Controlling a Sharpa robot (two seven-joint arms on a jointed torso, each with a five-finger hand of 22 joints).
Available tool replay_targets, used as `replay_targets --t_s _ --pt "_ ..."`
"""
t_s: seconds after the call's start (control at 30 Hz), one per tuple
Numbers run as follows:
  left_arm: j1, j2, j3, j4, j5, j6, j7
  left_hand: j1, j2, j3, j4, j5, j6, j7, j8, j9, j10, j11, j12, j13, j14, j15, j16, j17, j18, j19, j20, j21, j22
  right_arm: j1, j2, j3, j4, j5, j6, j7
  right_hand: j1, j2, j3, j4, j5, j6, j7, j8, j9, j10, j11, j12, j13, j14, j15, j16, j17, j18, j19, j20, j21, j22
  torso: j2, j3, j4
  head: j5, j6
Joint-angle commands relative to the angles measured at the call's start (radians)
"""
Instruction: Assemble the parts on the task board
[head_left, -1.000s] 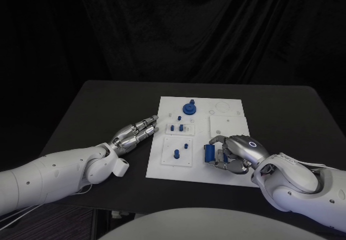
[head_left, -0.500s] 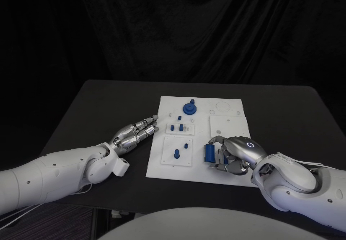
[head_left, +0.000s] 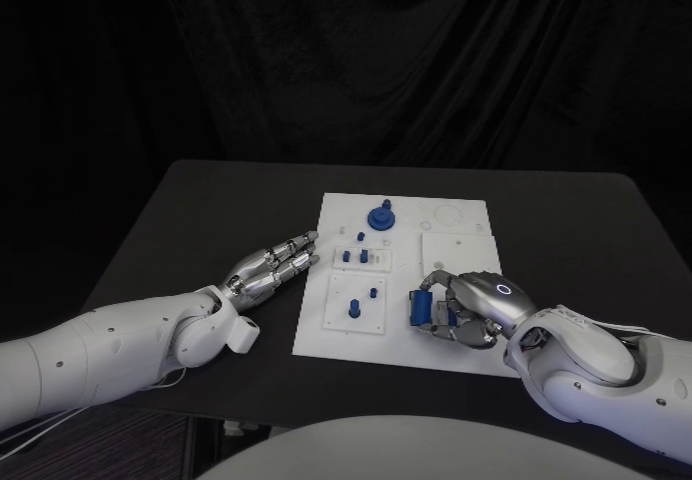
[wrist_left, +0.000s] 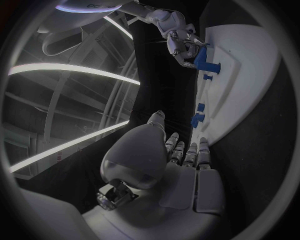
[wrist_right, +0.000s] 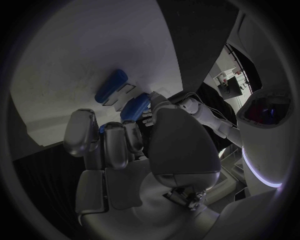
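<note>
Item: flat white rectangular task board (head_left: 459, 352), lying in the middle of the matte black table (head_left: 188, 215), long side running away from the robot.

Item: right silver many-fingered hand (head_left: 473, 305), sitting over the near right corner of the board. Its fingers are curling down around a chunky blue block-shaped part (head_left: 421, 305) and gripping it; the part is standing at the board's near edge, just left of the palm. In the right wrist view the same hand (wrist_right: 134, 145) is closing its fingertips (wrist_right: 81, 131) on that blue part (wrist_right: 135, 107), while a second, elongated blue piece (wrist_right: 110, 85) is lying on the white surface just beyond it, apart from the fingers.

Item: left silver many-fingered hand (head_left: 270, 267), hovering over the black table just beside the board's left edge, fingers stretched out straight and close together, holding nothing. The left wrist view is showing this hand (wrist_left: 169, 165) hovering with its fingertips (wrist_left: 187, 150) pointing towards the board's rim (wrist_left: 262, 60).

Item: round blue knob-like part (head_left: 381, 217), standing upright on the far half of the board.

Item: pair of small blue pegs (head_left: 356, 256), standing in a raised white plate near the board's middle.

Item: small blue peg (head_left: 372, 293) and another small blue piece (head_left: 353, 308), sitting in a second raised plate nearer the robot, between the two hands.

Item: faint circular recess (head_left: 450, 214), showing at the board's far right corner.
</note>
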Motion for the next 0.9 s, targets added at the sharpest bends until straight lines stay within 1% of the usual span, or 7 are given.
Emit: replay_targets --t_s 0.03,0.27,0.4,0.43,0.5,0.67,0.9 --pt "-0.006 0.004 -0.002 0.001 0.002 0.013 0.026 -0.008 0.005 -0.001 0.005 -0.002 0.0 0.006 0.004 0.001 0.0 0.003 -0.002 0.0 0.0 0.004 -0.004 -0.001 0.008 0.001 0.004 0.0 -0.001 -0.003 0.001 -0.002 0.002 -0.003 -0.019 0.005 0.0 0.016 0.012 -0.001 0.019 0.015 -0.001 0.018 0.008 0.007 -0.002 0.006 0.002 0.015 0.001 0.003 0.002 0.003 0.006 -0.001 0.004 0.156 0.0 -0.0003 0.0009 -0.002 0.0" --pt "-0.008 0.002 -0.002 0.005 0.002 0.012 0.028 -0.008 0.005 -0.001 0.005 -0.002 0.0 0.006 0.004 0.001 0.0 0.003 -0.002 0.0 0.0 0.004 -0.004 -0.001 0.008 0.001 0.004 0.0 -0.001 -0.003 0.0 -0.002 0.003 0.002 -0.035 0.001 0.018 0.036 0.033 -0.003 0.081 0.043 -0.003 0.047 0.013 0.015 -0.003 0.011 0.01 0.017 0.0 0.005 0.004 0.002 0.008 -0.002 0.007 0.157 0.0 0.0003 0.001 0.0 0.0" --pt "-0.009 0.0 -0.002 0.005 0.002 0.011 0.028 -0.008 0.005 -0.001 0.005 -0.002 0.0 0.006 0.004 0.001 0.0 0.003 -0.002 0.0 0.0 0.004 -0.004 -0.001 0.008 0.001 0.004 0.0 -0.001 -0.002 -0.006 -0.002 0.012 0.02 -0.038 -0.001 0.008 0.045 0.048 0.0 0.16 0.058 -0.005 0.05 0.008 0.014 -0.005 0.009 0.008 0.017 -0.002 0.005 0.004 0.002 0.008 -0.004 0.008 0.157 0.0 0.0002 0.0003 0.002 0.0" --pt "-0.009 0.0 -0.002 0.005 0.002 0.011 0.028 -0.008 0.005 -0.001 0.005 -0.002 0.0 0.006 0.004 0.001 0.0 0.003 -0.002 0.0 0.0 0.004 -0.004 -0.001 0.008 0.001 0.004 0.0 -0.001 -0.002 -0.007 -0.002 0.014 0.022 -0.038 -0.002 0.003 0.046 0.056 0.0 0.197 0.064 -0.004 0.048 0.005 0.012 -0.004 0.008 0.006 0.018 -0.002 0.005 0.004 0.002 0.009 -0.004 0.009 0.157 0.0 0.0001 -0.0001 0.003 0.0" --pt "-0.009 0.0 -0.002 0.006 0.002 0.011 0.028 -0.01 0.005 -0.001 0.007 -0.002 -0.001 0.007 0.004 0.001 0.0 0.003 -0.002 0.0 0.0 0.004 -0.004 -0.001 0.008 0.001 0.004 0.0 -0.001 -0.002 -0.012 -0.002 0.02 0.026 -0.041 -0.003 0.001 0.043 0.065 -0.001 0.227 0.068 -0.004 0.045 0.001 0.011 -0.004 0.007 0.005 0.017 -0.001 0.004 0.003 0.002 0.008 -0.003 0.008 0.157 0.001 0.0001 -0.0002 0.004 0.0" --pt "-0.01 -0.001 -0.002 0.006 0.002 0.01 0.028 -0.01 0.005 -0.001 0.008 -0.002 -0.001 0.007 0.004 0.001 0.0 0.003 -0.002 0.0 0.0 0.004 -0.004 -0.001 0.008 0.001 0.004 0.0 -0.002 -0.002 -0.023 -0.002 0.029 0.03 -0.063 0.004 0.013 0.017 0.114 -0.003 0.348 0.078 -0.002 0.033 -0.012 0.01 -0.003 0.005 0.004 0.017 0.0 0.004 0.003 0.003 0.007 -0.003 0.007 0.157 0.001 -0.0003 -0.0021 0.007 0.0" --pt "-0.011 -0.001 -0.002 0.007 0.002 0.011 0.029 -0.011 0.006 -0.001 0.008 -0.002 -0.003 0.006 0.003 0.0 0.0 0.003 -0.002 0.0 0.0 0.005 -0.004 -0.001 0.008 0.001 0.004 0.0 -0.002 -0.002 -0.028 -0.002 0.035 0.032 -0.08 0.014 0.01 0.009 0.137 -0.002 0.387 0.069 0.001 0.022 -0.02 0.011 -0.001 0.005 0.004 0.017 0.001 0.005 0.004 0.002 0.008 -0.002 0.01 0.157 0.001 0.0003 0.0 0.005 0.0"
